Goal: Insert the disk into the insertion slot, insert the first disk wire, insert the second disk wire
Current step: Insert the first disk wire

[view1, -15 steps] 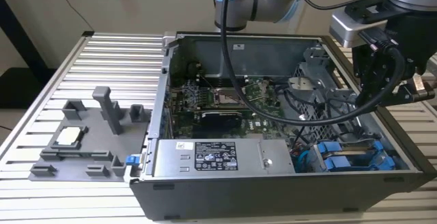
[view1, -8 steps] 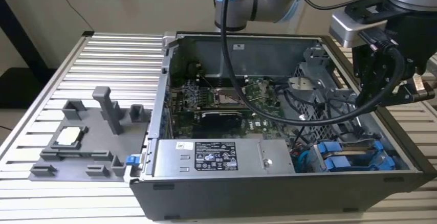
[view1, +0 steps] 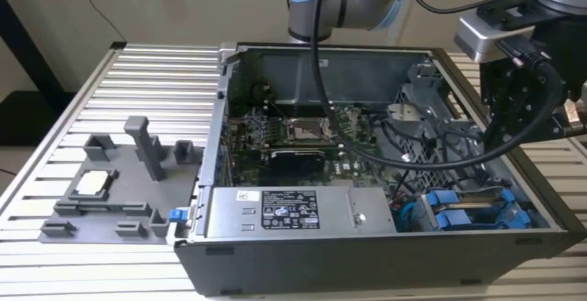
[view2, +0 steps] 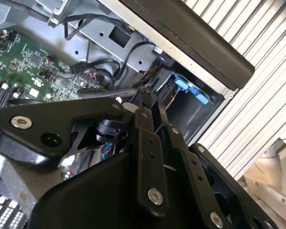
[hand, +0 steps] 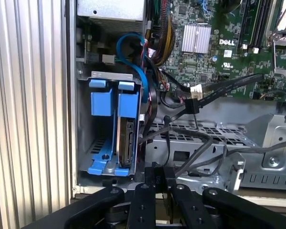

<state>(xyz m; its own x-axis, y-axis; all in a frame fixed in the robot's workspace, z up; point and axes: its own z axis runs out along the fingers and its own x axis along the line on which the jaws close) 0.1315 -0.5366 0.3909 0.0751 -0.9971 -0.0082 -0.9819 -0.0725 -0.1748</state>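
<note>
A blue-framed drive and an empty blue frame stand side by side in the case's corner bay. The disk (hand: pixel 128 141) shows its silver metal edge under its blue frame (hand: pixel 128 101), seated in the insertion slot (hand: pixel 84 136); in the exterior view the disk (view1: pixel 477 213) is at the lower right. Black wires with a black plug (hand: pixel 191 106) and a white plug (hand: pixel 196 90) lie loose over the grey cage, apart from the drive. My gripper (hand: pixel 158 177) hovers above the case edge beside the bay, fingers nearly closed, a black cable pinched between them. It appears in the second wrist view (view2: pixel 147 101) too.
A blue cable (hand: pixel 133 57) loops from the drive toward the motherboard (hand: pixel 214 52). The silver power-supply box (view1: pixel 293 212) lies along the case front. A grey fixture plate (view1: pixel 110 191) sits on the ribbed table at the exterior view's left. Thick black arm cabling (view1: pixel 431 157) hangs into the case.
</note>
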